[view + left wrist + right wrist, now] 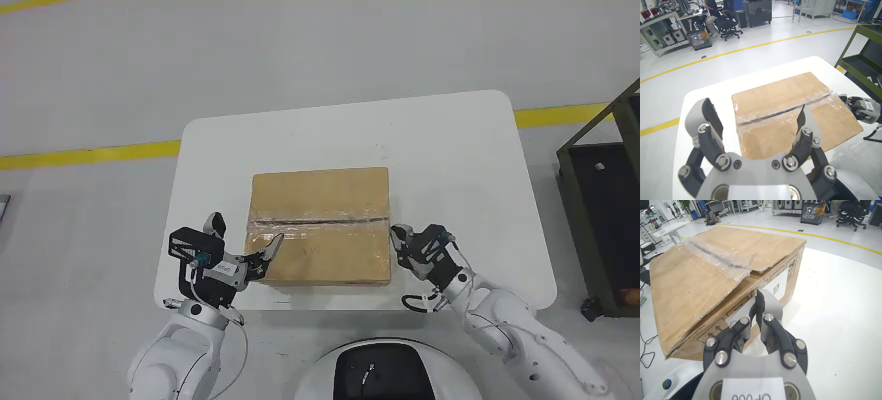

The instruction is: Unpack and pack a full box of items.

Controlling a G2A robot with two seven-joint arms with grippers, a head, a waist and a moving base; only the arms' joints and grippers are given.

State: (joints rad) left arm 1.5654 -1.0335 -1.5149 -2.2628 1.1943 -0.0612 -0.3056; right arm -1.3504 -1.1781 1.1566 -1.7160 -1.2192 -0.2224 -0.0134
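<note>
A brown cardboard box (320, 225) lies in the middle of the white table (450, 150), its top flaps down and crinkled clear tape (772, 115) along the split centre seam. My left gripper (245, 250) stands open at the box's near left corner, one finger over the lid (802, 115), the other off the box's left side. My right gripper (758, 300) is shut with nothing in it, its tip close against the box's right side wall (776, 283), just below the slightly raised flap edges. The left wrist view shows that right gripper (845, 99) at the seam's far end.
A green metal cart (600, 220) stands off the table's right side. The table has bare surface behind the box and on both sides. The box's near edge lies close to the table's front edge.
</note>
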